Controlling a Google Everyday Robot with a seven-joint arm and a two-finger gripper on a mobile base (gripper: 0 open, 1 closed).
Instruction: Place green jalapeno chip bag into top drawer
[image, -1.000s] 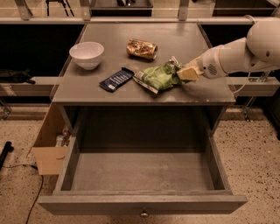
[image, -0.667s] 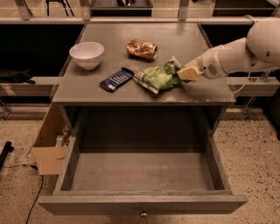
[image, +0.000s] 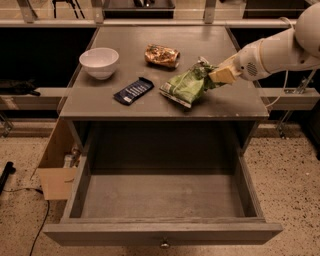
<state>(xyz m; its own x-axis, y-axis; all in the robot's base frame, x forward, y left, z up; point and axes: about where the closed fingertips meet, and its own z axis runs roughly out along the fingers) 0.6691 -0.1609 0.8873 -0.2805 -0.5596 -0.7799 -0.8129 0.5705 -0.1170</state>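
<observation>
The pale yellow fingers (image: 224, 75) are closed on the right-hand crimped end of the green jalapeno chip bag (image: 186, 86), pinching the foil where it bunches up. The gripper (image: 214, 76) sits low over the right part of the counter (image: 100, 107), pointing left and slightly downward. Behind it the white arm (image: 280, 50) reaches in from the right edge of the view, its wrist nearly level and its thicker segment rising toward the upper right corner.

The bag stretches out from the fingers toward the lower left. Its held end looks slightly raised, while its far end, with the white patch, lies at the counter near the front edge. The bag is above and behind the top drawer (image: 165, 232), not in it. The drawer is pulled fully out below the counter, its grey floor bare and its small round knob (image: 164, 244) at the middle of the front panel.

To the left of the bag, close but apart from it, lies a flat dark-blue packet (image: 133, 90). An orange-brown can lies farther back, and a white bowl (image: 99, 62) stands at the counter's left side. A cardboard box (image: 55, 170) sits on the floor left of the drawer.
</observation>
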